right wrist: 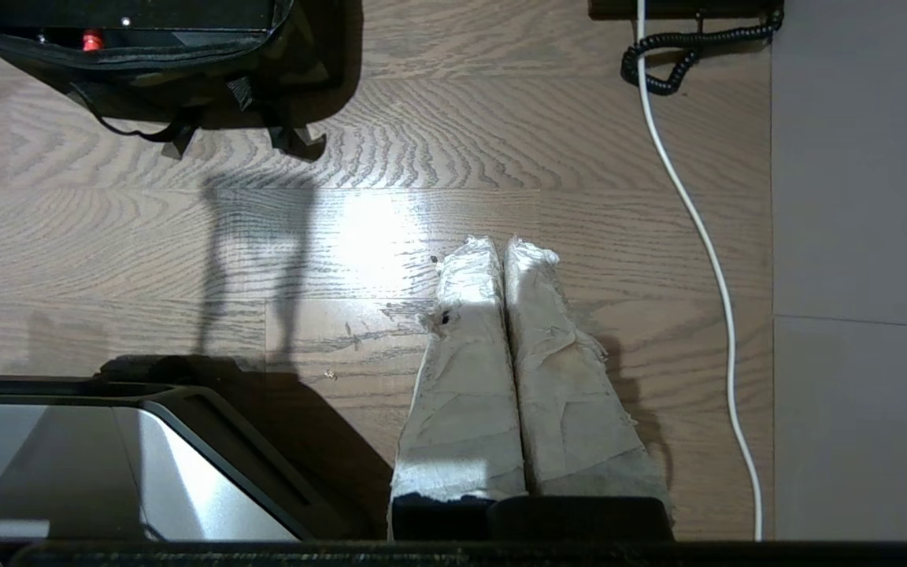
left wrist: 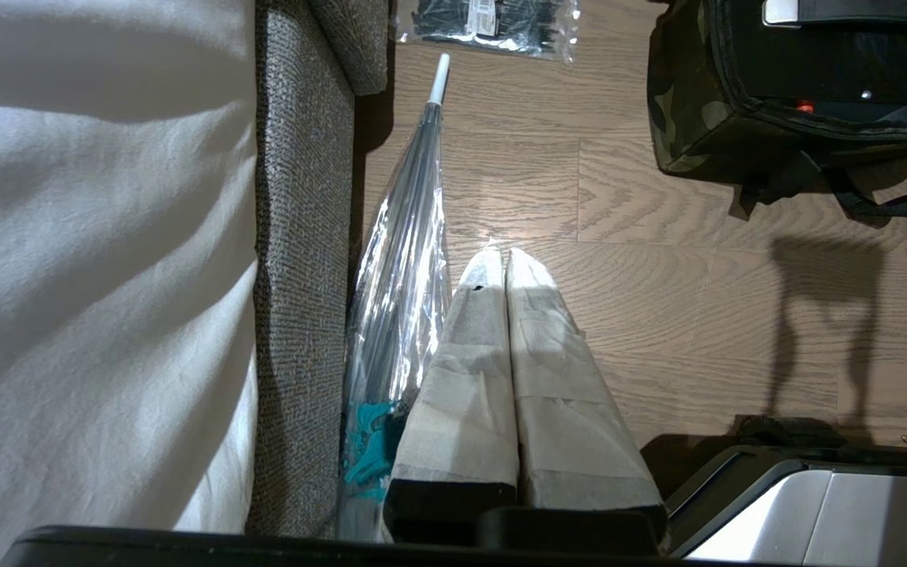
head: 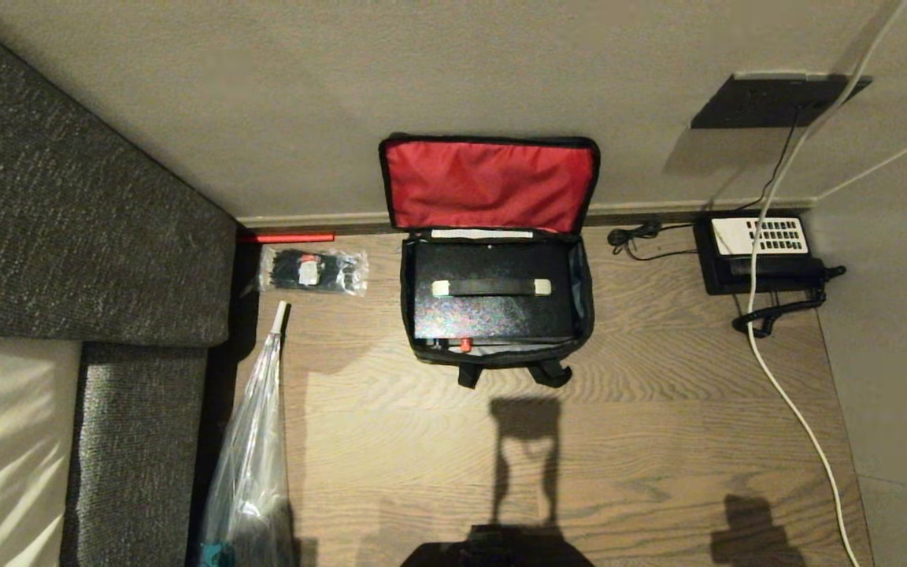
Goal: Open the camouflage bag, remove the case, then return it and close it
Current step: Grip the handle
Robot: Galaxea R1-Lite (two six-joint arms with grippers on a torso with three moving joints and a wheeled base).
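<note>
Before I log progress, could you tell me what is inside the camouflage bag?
The black case lies inside the open camouflage bag, handle up. Anything beneath it is hidden.

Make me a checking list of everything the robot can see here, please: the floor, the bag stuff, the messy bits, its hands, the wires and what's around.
Surface: wooden plank floor.
Job's things: boxy camouflage fabric bag, red-lined lid open against the wall; flat black hard case inside, red latch on its near edge.
Clutter: clear packet of black ties; folded clear plastic umbrella beside the sofa.
Grippers: left gripper and right gripper shut, empty, hanging above bare floor.
Cables: long white cable; coiled black cord.
Surroundings: grey woven sofa, black desk telephone, beige wall.
</note>
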